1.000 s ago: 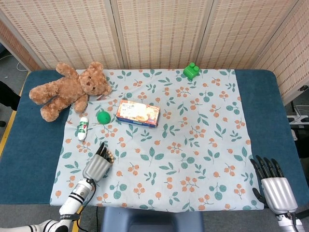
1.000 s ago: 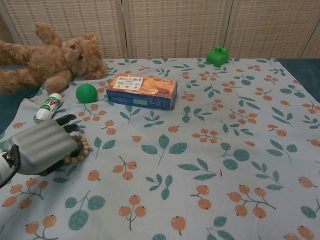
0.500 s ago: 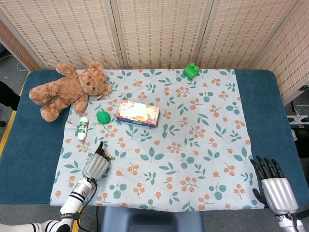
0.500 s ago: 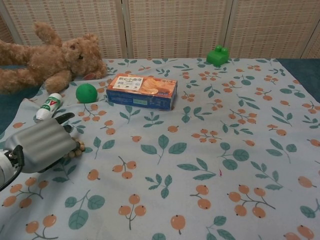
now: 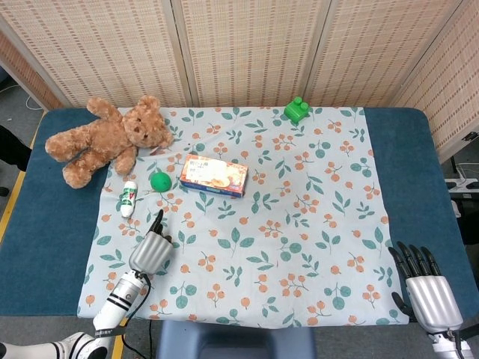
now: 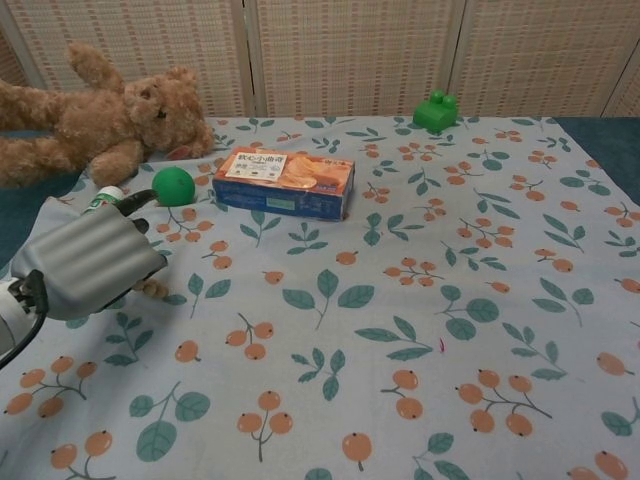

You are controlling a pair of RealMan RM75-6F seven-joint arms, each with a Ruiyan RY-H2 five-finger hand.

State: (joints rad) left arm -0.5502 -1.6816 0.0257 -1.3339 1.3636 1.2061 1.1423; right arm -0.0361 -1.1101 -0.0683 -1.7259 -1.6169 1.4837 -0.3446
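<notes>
Now the left hand (image 6: 88, 268) grips a bead bracelet (image 6: 152, 289) near the tablecloth's (image 5: 314, 247) left edge. Right hand (image 5: 426, 288) rests at the front right corner, fingers spread, holding nothing.

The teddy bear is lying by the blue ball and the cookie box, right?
Nearly. The ball is green, not blue; the head view shows it plainly. The teddy bear does lie beside it, with the cookie box just past the ball.

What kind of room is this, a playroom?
Probably a robot test table, not a playroom: a flowery cloth holding a teddy bear and a snack box, woven screens behind, and robot hands at the near edge.
</notes>
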